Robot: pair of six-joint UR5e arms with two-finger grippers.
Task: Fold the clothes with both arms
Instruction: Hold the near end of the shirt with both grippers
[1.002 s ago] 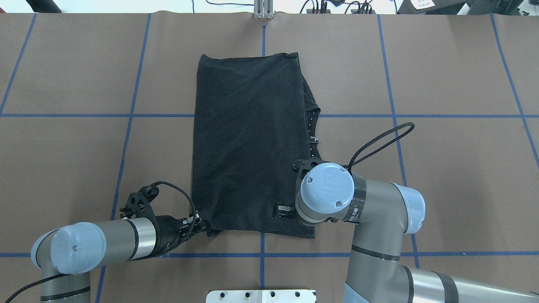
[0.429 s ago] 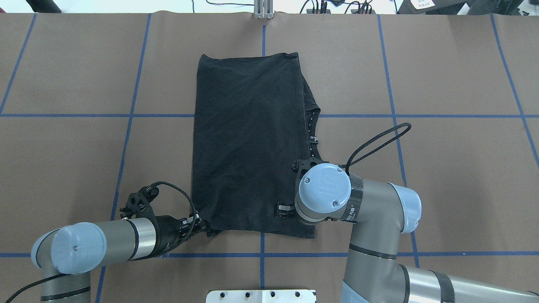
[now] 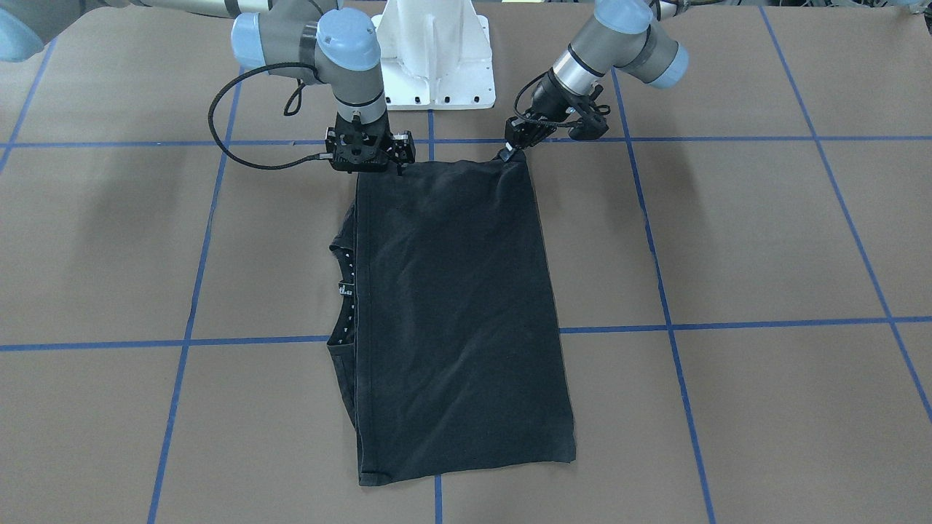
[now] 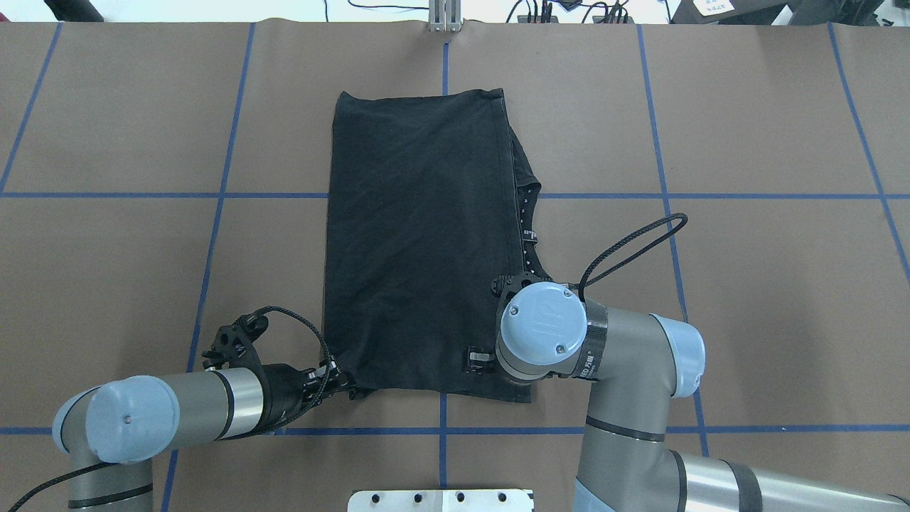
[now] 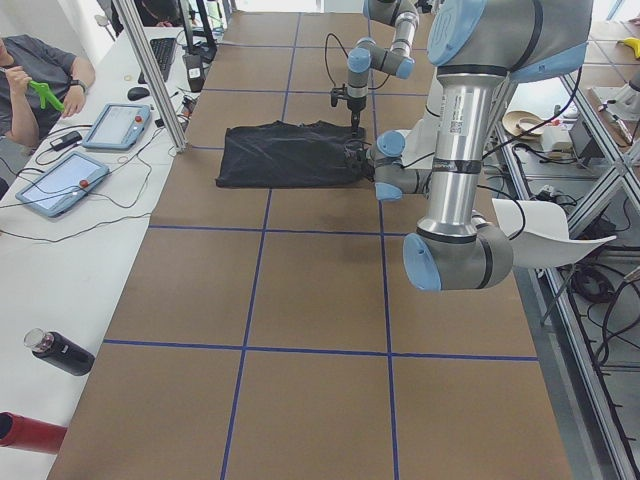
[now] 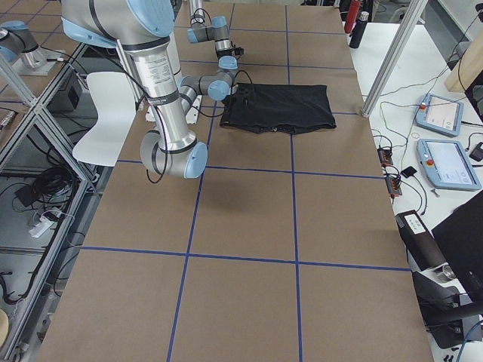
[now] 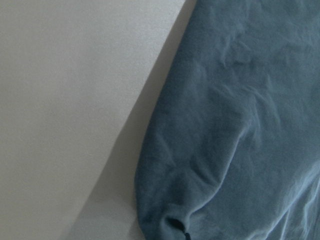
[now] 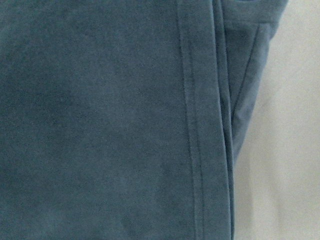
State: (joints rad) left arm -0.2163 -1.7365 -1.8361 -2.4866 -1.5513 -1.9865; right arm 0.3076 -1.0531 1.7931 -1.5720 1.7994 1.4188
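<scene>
The wide brown table (image 4: 746, 284) crossed by blue tape lines carries one thing of the task: a black short-sleeved T-shirt (image 4: 419, 242), lying flat at the table's middle with its long axis running away from the robot. It is folded lengthwise into a narrow rectangle, plain black side up, with a strip of neckline showing along the edge on the robot's right.

The grey-silver tubular right arm (image 4: 625, 355) stands upright over the near right corner. The matching left arm (image 4: 185, 409) lies low and reaches in to the near left corner.

The left gripper (image 4: 347, 387) looks pressed together on that corner of cloth — a pinch, as far as the front view shows. The right gripper (image 3: 370, 167) points straight down, just above or on the fabric. I cannot tell how its jaws stand, and its wrist camera shows only cloth and a seam.

By my judgement the step in hand is gripping the near edge for the crosswise fold. Next, both corners must be held firmly and lifted together, then carried evenly to the far edge.

No bin or basket shows — the shirt rests directly on the table.
</scene>
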